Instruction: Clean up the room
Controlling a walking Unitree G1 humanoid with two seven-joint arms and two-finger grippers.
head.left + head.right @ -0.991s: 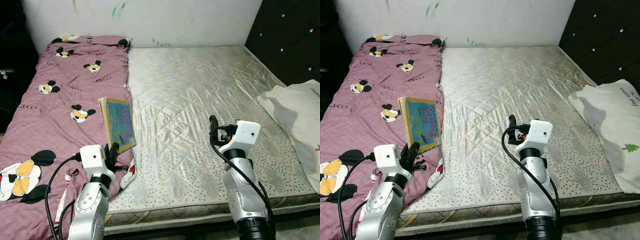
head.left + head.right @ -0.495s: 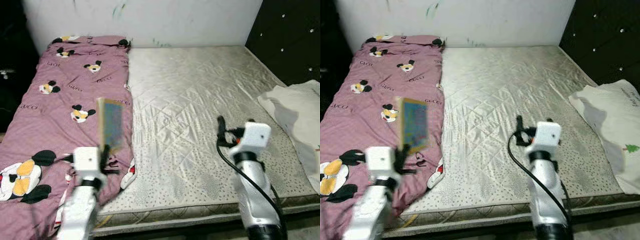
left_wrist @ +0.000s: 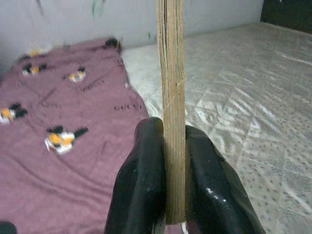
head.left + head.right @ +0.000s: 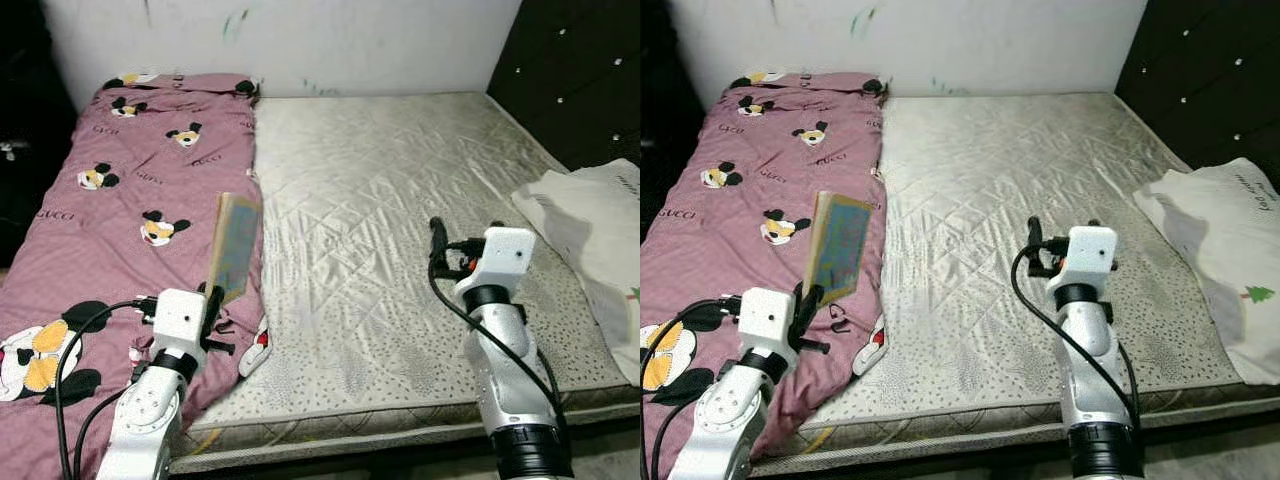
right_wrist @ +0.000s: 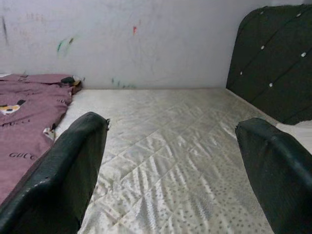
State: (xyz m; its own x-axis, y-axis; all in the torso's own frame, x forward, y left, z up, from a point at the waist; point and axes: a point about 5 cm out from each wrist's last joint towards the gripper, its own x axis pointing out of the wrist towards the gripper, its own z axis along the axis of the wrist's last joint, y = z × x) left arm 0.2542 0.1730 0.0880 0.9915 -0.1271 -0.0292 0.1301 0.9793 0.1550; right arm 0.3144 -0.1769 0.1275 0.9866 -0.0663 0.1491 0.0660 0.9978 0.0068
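A: What is lying along the left side of the bed [image 4: 400,400]?

B: A mauve sheet [image 4: 120,200] printed with cartoon mice is covering that strip, running from the pale, scribbled wall [image 4: 330,45] at the head down to the near edge, where it is bunching and hanging over.

A: And the left end effector [image 3: 173,175]?

B: It is hovering over the sheet's lower part, its two black fingers [image 3: 141,180] pressing tight on the bottom edge of a thin picture book [image 4: 234,246]. The book is standing almost upright above the sheet, just beside the line where the sheet is meeting the bare mattress [image 4: 400,200], its blue cover turning edge-on to the head camera.

A: What is taking up the middle?

B: The quilted, cream-coloured mattress is lying uncovered, its satin top catching the light and its near part speckled with small dots.

A: And the right end effector [image 5: 170,161]?

B: It is hanging above the mattress's near right part with its fingers spread wide apart and nothing between them, pointing toward the wall.

A: What is sitting at the far right?

B: A dark tufted headboard panel [image 4: 570,70] is standing along that side, and a white cloth [image 4: 1225,245] with a small green tree print is draping over the mattress's right edge.
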